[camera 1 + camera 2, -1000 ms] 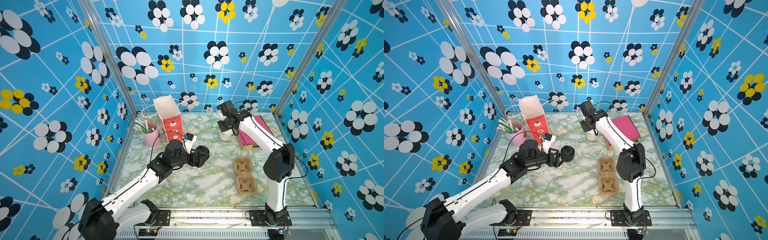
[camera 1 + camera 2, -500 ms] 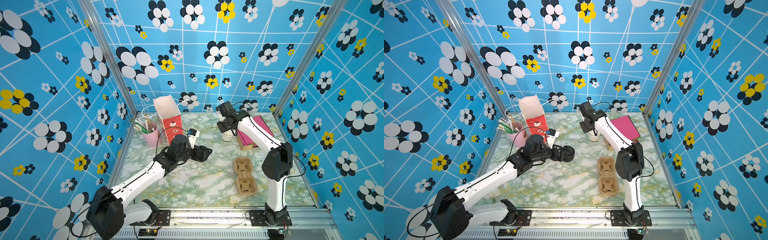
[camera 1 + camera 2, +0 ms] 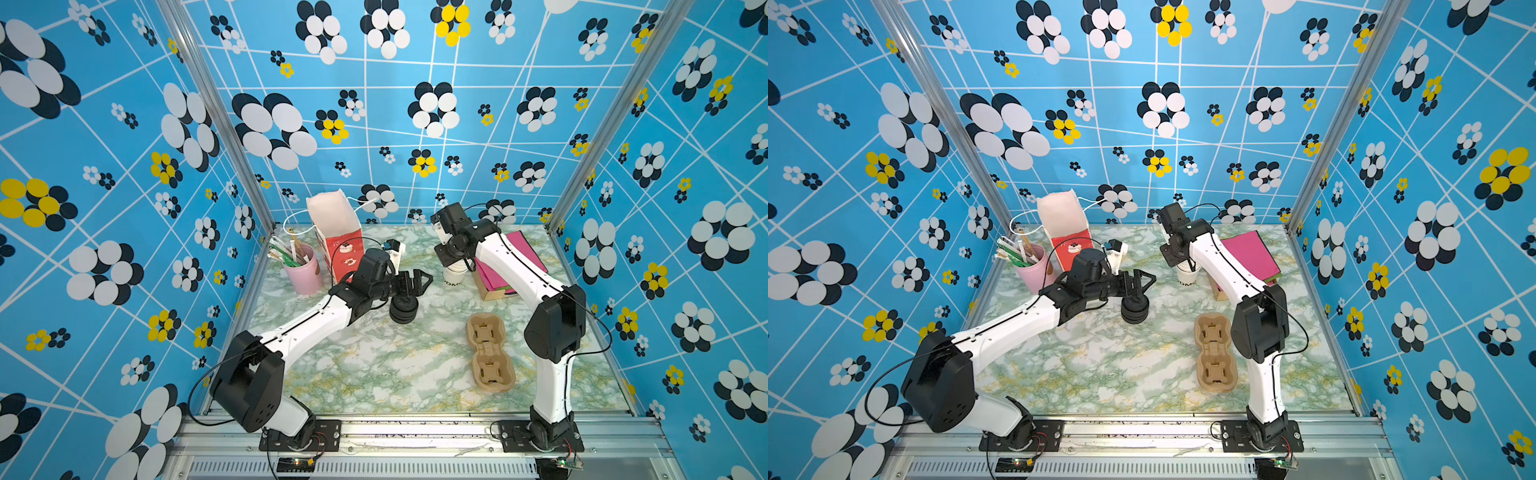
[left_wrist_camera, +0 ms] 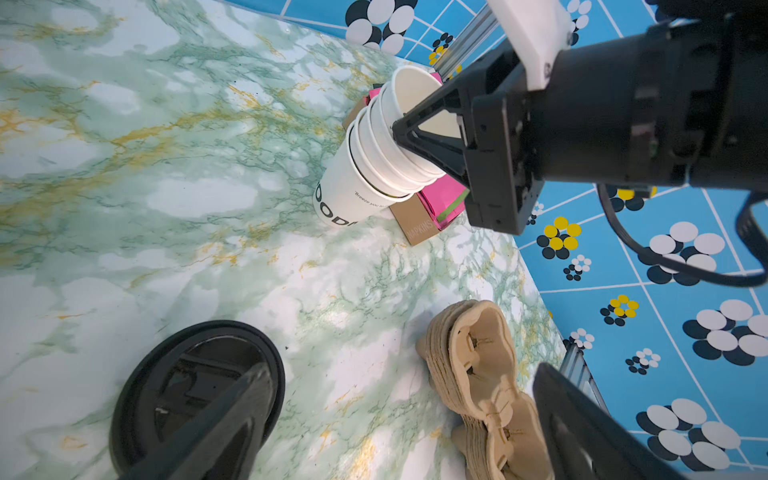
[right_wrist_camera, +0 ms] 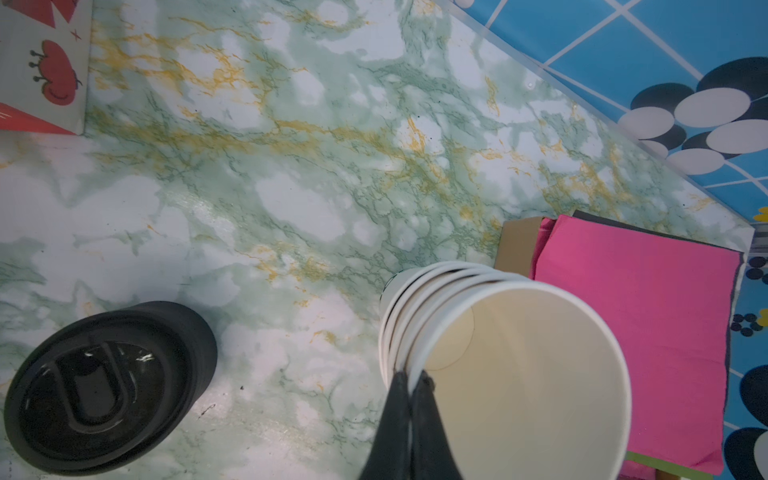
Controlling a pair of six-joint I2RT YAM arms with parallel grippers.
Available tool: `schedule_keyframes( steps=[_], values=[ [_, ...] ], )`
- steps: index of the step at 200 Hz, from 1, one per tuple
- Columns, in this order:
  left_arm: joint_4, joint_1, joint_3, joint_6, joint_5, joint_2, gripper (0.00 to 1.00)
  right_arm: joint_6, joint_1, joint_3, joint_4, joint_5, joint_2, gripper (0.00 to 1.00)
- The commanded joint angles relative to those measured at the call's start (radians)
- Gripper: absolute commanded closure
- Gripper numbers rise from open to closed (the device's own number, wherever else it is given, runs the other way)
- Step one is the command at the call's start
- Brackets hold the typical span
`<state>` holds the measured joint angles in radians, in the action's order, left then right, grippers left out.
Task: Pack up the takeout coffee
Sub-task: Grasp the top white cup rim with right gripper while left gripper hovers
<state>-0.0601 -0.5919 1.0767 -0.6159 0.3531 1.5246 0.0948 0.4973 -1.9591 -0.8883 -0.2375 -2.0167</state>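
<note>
The takeout coffee is not in view. A stack of lidless white paper cups (image 3: 454,275) (image 3: 1185,277) (image 5: 498,357) stands at the back, beside the napkin box. My right gripper (image 3: 451,259) (image 5: 409,380) comes down from above and is shut on the rim of the top cup, one finger inside and one outside; the left wrist view shows the same pinch (image 4: 397,129). A stack of black lids (image 3: 404,309) (image 3: 1134,309) (image 4: 195,390) (image 5: 104,386) sits mid-table. My left gripper (image 3: 415,284) (image 4: 399,415) hangs open well above it, holding nothing.
A stack of brown pulp cup carriers (image 3: 490,353) (image 4: 482,374) lies right of centre. A brown napkin box topped with pink napkins (image 3: 503,266) (image 5: 640,332) sits at back right. A red-and-white paper bag (image 3: 336,232) and a pink cup of stirrers (image 3: 305,270) stand back left.
My right gripper has shut on the top cup's rim. My left arm has reached further right and toward the back, so its open gripper now hangs over the lid stack.
</note>
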Motion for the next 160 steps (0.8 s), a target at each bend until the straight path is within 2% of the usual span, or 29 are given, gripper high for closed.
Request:
schedule_keyframes(
  steps=[1, 60, 160],
  values=[
    [-0.017, 0.018, 0.067, -0.043, 0.030, 0.056, 0.01, 0.025, 0.007, -0.015, -0.031, -0.003, 0.064, 1.00],
    [-0.041, 0.021, 0.168, -0.094, 0.020, 0.172, 0.02, 0.041, 0.007, -0.014, -0.035, 0.009, 0.100, 1.00],
    [-0.092, 0.038, 0.300, -0.177, 0.066, 0.352, 0.03, 0.081, 0.007, 0.060, -0.040, 0.123, 0.146, 1.00]
  ],
)
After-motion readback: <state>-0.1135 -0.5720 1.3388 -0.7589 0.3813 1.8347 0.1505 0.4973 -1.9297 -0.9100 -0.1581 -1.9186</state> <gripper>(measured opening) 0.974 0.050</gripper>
